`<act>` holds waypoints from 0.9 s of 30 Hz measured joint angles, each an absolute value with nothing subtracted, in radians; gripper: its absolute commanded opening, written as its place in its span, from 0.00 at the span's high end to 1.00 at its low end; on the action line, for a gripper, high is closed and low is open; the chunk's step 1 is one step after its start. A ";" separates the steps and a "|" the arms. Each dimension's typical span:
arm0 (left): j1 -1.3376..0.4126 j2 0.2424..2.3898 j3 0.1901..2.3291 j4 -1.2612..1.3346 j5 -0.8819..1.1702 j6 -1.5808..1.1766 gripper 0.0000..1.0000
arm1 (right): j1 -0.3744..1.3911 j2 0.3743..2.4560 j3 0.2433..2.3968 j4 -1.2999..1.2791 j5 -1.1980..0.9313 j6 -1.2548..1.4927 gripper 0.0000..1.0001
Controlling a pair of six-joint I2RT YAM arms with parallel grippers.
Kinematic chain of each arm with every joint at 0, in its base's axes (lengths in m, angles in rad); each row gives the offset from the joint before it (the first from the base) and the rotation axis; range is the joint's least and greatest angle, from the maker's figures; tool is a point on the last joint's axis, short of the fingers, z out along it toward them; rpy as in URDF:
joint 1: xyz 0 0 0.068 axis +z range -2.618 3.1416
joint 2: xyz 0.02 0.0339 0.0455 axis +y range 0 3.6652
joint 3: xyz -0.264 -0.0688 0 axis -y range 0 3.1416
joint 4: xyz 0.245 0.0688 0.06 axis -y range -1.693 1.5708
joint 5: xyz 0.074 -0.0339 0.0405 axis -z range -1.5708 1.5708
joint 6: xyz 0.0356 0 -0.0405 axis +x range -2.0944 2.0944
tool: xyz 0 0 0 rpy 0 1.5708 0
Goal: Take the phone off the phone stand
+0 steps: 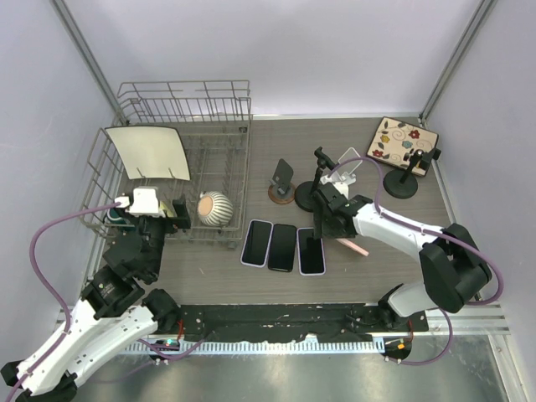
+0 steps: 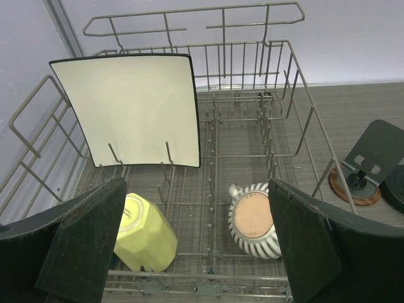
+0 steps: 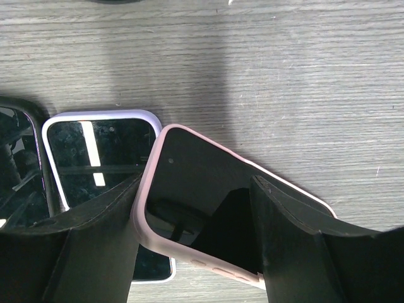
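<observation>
A phone in a pink case [image 3: 202, 183] sits slanted between the fingers of my right gripper [image 3: 196, 221], just above the wooden table. The left finger [image 3: 95, 246] lies against its pink edge and the right finger [image 3: 297, 240] crosses its screen; I cannot tell whether it is clamped. From above it shows only as a thin pink edge [image 1: 353, 246] under the right gripper [image 1: 331, 219]. Behind it stand an empty black phone stand [image 1: 283, 177], another black one [image 1: 311, 191] and a white one [image 1: 343, 173]. My left gripper [image 2: 199, 246] hangs open over the dish rack.
Three phones [image 1: 282, 247] lie side by side left of the right gripper. The wire dish rack [image 1: 239, 126] holds a square plate [image 2: 126, 107], a yellow cup [image 2: 148, 237] and a striped pot [image 2: 255, 221]. A floral flat item [image 1: 404, 144] rests on a stand [image 1: 404, 180] at the back right.
</observation>
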State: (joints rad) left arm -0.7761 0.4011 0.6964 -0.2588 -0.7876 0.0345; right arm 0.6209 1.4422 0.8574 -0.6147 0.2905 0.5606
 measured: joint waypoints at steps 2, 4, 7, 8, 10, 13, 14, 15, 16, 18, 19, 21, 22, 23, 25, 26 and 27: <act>-0.776 0.400 0.696 -0.259 -0.785 0.034 0.02 | 0.621 1.442 0.853 -0.606 0.289 0.561 0.31; -0.775 0.399 0.696 -0.259 -0.783 0.034 0.02 | 0.624 1.442 0.849 -0.598 0.289 0.564 0.31; -0.772 0.397 0.696 -0.259 -0.783 0.034 0.02 | 0.627 1.442 0.845 -0.595 0.327 0.586 0.31; -0.772 0.397 0.696 -0.259 -0.781 0.033 0.02 | 0.630 1.442 0.842 -0.596 0.350 0.599 0.31; -0.771 0.396 0.696 -0.259 -0.781 0.031 0.02 | 0.635 1.442 0.835 -0.604 0.402 0.622 0.31; -0.770 0.394 0.694 -0.259 -0.776 0.030 0.02 | 0.636 1.437 0.817 -0.620 0.474 0.658 0.31; -0.770 0.394 0.693 -0.259 -0.774 0.030 0.02 | 0.636 1.433 0.810 -0.625 0.495 0.670 0.31; -0.770 0.394 0.693 -0.259 -0.773 0.030 0.02 | 0.636 1.428 0.803 -0.628 0.513 0.682 0.31; -0.770 0.394 0.693 -0.259 -0.772 0.030 0.02 | 0.636 1.422 0.796 -0.627 0.527 0.693 0.31; -0.769 0.394 0.692 -0.259 -0.767 0.029 0.02 | 0.636 1.412 0.781 -0.621 0.540 0.705 0.31; -0.768 0.394 0.692 -0.259 -0.766 0.028 0.02 | 0.636 1.409 0.777 -0.618 0.540 0.707 0.31; -0.766 0.394 0.690 -0.259 -0.763 0.027 0.02 | 0.636 1.396 0.760 -0.598 0.527 0.707 0.31; -0.765 0.394 0.690 -0.259 -0.763 0.027 0.02 | 0.636 1.387 0.752 -0.590 0.517 0.707 0.30; -0.764 0.393 0.690 -0.259 -0.762 0.027 0.02 | 0.636 1.380 0.747 -0.583 0.509 0.707 0.30; -0.764 0.391 0.690 -0.259 -0.761 0.026 0.02 | 0.635 1.367 0.736 -0.571 0.494 0.707 0.30; -0.764 0.390 0.690 -0.259 -0.760 0.026 0.02 | 0.635 1.362 0.734 -0.566 0.486 0.709 0.30; -0.764 0.388 0.690 -0.259 -0.759 0.026 0.02 | 0.634 1.361 0.733 -0.560 0.478 0.711 0.30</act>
